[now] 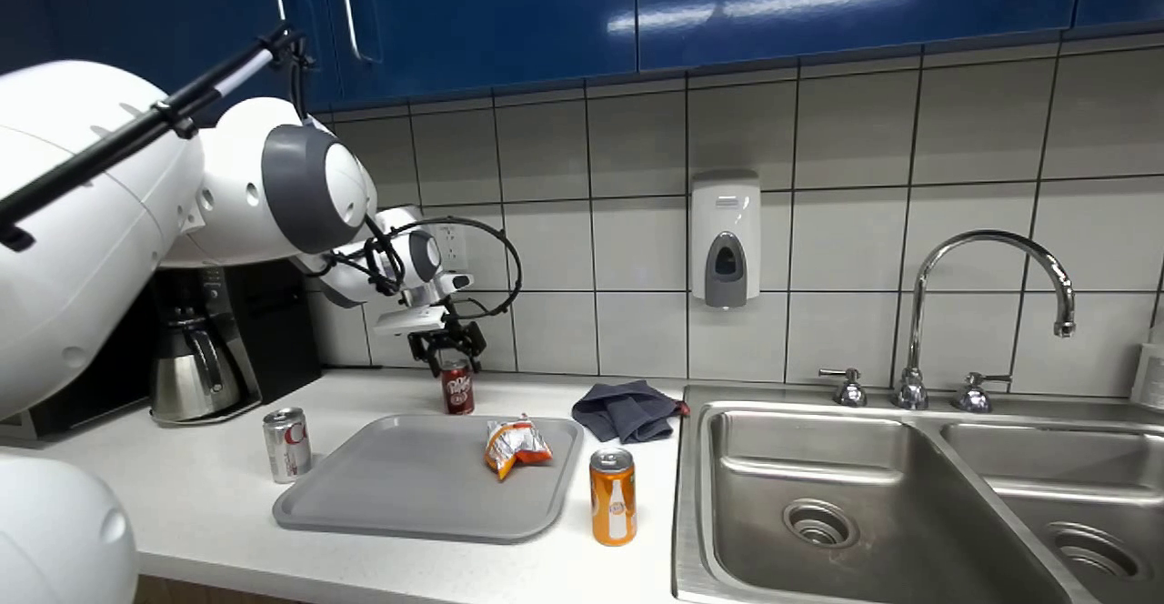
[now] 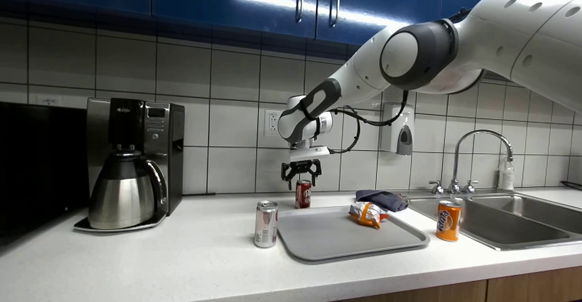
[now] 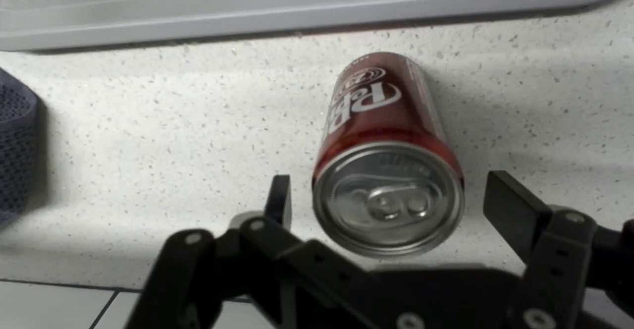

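Wrist view: I have the gripper [image 3: 389, 185] spread wide, gripping nothing, a gap either side of the red can [image 3: 389, 121].
Red can: upright on counter [image 3: 173, 121], between gray tray [image 3: 297, 9] and tiled wall [image 3: 54, 301].

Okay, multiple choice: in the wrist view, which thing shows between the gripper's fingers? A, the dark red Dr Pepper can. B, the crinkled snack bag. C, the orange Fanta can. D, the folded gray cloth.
A: in the wrist view the gripper stands open with the dark red Dr Pepper can between its fingers, and pale countertop shows in the gap on either side.
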`<action>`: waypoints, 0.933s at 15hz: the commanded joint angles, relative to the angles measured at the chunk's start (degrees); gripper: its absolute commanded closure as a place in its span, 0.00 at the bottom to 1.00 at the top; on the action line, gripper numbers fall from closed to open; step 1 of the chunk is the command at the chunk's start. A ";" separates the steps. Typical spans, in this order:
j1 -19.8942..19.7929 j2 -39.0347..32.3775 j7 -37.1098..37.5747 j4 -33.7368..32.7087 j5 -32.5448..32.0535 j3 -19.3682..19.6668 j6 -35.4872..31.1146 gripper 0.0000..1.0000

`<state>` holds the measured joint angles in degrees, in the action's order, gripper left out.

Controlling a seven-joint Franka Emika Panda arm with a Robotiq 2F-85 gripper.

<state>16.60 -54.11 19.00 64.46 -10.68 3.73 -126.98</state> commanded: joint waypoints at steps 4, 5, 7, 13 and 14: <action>0.92 7.64 1.84 10.13 -1.03 0.84 -5.18 0.00; 1.02 8.70 1.90 11.88 -1.15 0.85 -6.09 0.00; 1.28 10.79 2.13 15.41 -1.40 0.89 -7.83 0.00; 3.55 18.60 6.30 28.85 -3.42 2.97 -14.12 0.00; 4.19 20.13 7.65 31.41 -4.14 3.62 -15.06 0.00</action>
<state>18.74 -40.98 22.00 85.54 -11.87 5.33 -138.79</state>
